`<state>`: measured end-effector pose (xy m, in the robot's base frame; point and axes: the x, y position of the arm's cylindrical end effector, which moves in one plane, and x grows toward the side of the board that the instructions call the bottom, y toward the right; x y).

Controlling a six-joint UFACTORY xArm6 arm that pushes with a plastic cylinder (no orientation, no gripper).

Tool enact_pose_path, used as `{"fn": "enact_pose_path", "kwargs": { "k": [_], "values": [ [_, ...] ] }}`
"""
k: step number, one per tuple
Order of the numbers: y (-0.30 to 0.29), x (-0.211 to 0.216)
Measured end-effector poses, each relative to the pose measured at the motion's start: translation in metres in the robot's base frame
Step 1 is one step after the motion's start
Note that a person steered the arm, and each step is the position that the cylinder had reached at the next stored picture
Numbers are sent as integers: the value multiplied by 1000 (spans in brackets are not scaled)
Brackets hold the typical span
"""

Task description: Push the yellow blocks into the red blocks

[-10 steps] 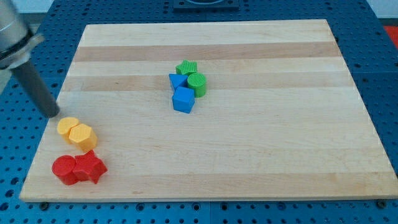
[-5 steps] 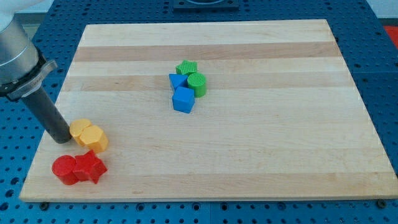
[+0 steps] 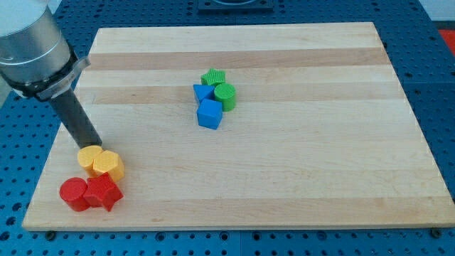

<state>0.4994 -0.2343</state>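
We see a pale, smooth, matt wooden board (image 3: 284, 178) with striped grain, and beneath our matt dark rod's tip (image 3: 91, 144), plastic-looking yellow blocks (image 3: 101, 161).

On our wooden desk (image 3: 298, 171) we see yellow blocks (image 3: 101, 161) touching red blocks (image 3: 89, 193) near the bottom-left corner, green blocks (image 3: 219, 86) and blue blocks (image 3: 207, 105) mid-desk.

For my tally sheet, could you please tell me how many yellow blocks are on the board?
2: one yellow block right below my tip, the other yellow block touching it on the view's right. None seem hidden.

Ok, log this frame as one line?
my tip: at yellow blocks, upper-left side | yellow blocks: touching red blocks | blue/green cluster: untouched, mid-board
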Motion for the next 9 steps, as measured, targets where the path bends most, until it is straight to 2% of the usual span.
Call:
{"fn": "enact_pose_path", "kwargs": {
  "k": [6,9],
  "values": [
    [-6,-6],
    [-6,9]
  ]
}}
